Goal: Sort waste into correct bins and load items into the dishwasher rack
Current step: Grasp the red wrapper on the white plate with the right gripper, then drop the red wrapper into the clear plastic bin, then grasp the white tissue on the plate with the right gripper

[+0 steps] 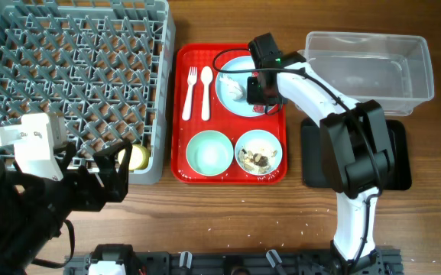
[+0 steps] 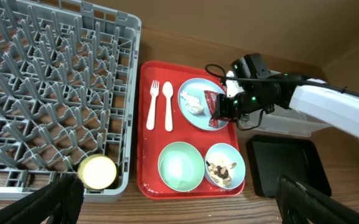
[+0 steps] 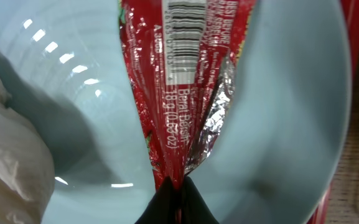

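My right gripper (image 3: 176, 199) is shut on the red snack wrapper (image 3: 176, 93) just above the pale blue plate (image 1: 230, 98); it also shows in the overhead view (image 1: 260, 93). The crumpled white tissue (image 1: 236, 90) lies on the plate. An empty blue-green bowl (image 1: 209, 151) and a bowl with food scraps (image 1: 258, 153) sit on the red tray (image 1: 180, 164), beside the white fork (image 1: 189, 93) and spoon (image 1: 205, 92). The yellow-green cup (image 1: 137, 156) stands in the grey dishwasher rack's (image 1: 75, 69) front right corner. My left gripper (image 2: 173, 202) is open and empty, in front of the rack.
The clear plastic tub (image 1: 369, 65) stands at the back right. The black tray (image 1: 394, 153) lies in front of it, partly hidden by my right arm. Bare wooden table lies along the front edge.
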`<state>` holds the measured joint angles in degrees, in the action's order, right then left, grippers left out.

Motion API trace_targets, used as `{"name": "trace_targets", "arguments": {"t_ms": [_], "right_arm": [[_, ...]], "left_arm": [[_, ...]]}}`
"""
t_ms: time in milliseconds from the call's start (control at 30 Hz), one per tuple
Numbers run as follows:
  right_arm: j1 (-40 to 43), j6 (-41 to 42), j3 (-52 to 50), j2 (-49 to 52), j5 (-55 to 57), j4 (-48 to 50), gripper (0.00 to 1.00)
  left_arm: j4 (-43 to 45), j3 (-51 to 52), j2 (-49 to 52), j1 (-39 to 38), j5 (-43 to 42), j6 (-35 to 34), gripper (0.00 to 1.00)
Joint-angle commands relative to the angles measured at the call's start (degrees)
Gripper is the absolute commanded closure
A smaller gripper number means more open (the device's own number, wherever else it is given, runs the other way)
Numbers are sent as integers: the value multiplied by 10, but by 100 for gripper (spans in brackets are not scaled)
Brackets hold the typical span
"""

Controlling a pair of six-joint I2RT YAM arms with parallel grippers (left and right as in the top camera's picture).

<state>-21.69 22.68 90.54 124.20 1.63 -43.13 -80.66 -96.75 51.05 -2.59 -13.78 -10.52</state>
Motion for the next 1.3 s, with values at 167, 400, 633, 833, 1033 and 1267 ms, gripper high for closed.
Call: {"name": "trace_targets", "arguments": {"t_ms": [167,400,633,833,1033,1267], "right_arm": [[43,-2,26,-115,-55,-31,96],[158,-35,26,-193,-8,-80,96],[216,-133,26,-162,-27,-110,52],[143,-127,26,-191,-81,-105,35],[-13,-46,25,-151,-70,-49,37],[-57,8,25,-34,-33,35,35]], "left_arm": [[0,-4,0,-2,3,11,0],[0,-4,0,-2,3,11,0],[0,-4,0,-2,3,11,0],[0,-4,0,-2,3,11,0],[0,-4,0,-2,3,11,0],[0,-4,0,-2,3,11,0]]}}
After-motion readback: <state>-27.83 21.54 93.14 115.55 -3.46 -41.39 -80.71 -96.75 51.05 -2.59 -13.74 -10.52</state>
